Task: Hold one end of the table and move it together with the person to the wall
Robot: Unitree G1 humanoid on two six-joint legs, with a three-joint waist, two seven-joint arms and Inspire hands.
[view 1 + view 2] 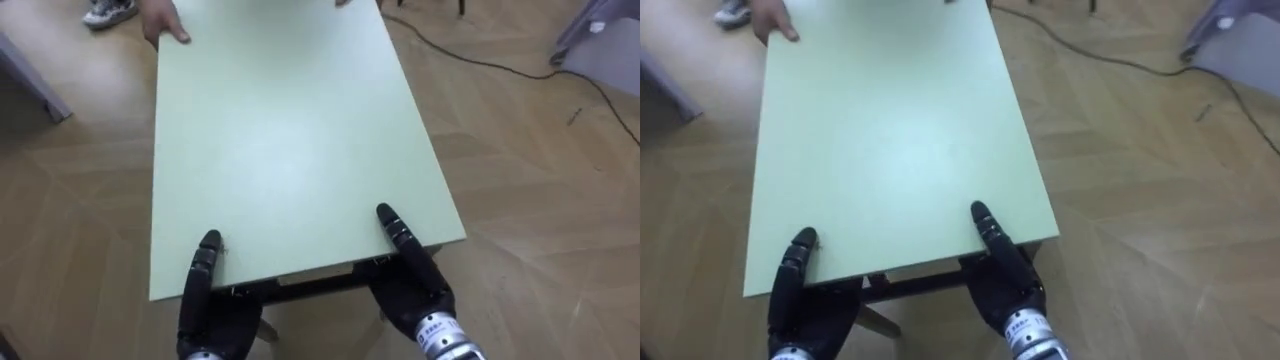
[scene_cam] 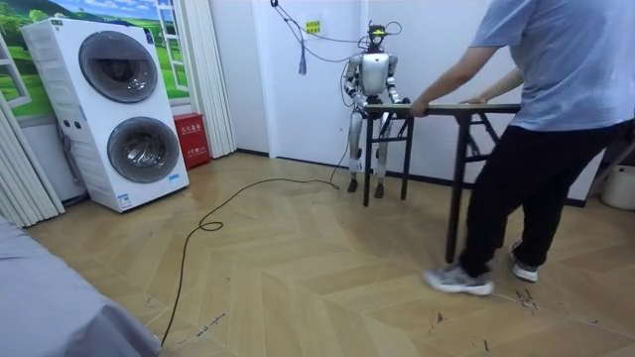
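Near edge: left hand (image 1: 205, 290) and right hand (image 1: 415, 268) pinch the table (image 1: 300, 130), thumbs on top.
Far edge: person's hand (image 1: 160, 22) holds it.
Floor: cable (image 1: 480, 62) lies past the table's right.

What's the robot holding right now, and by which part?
The table, by its near short edge: left hand and right hand each pinch it, thumb on top.

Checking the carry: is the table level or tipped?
Level: in the room view the table runs horizontal from the robot's end to the person.
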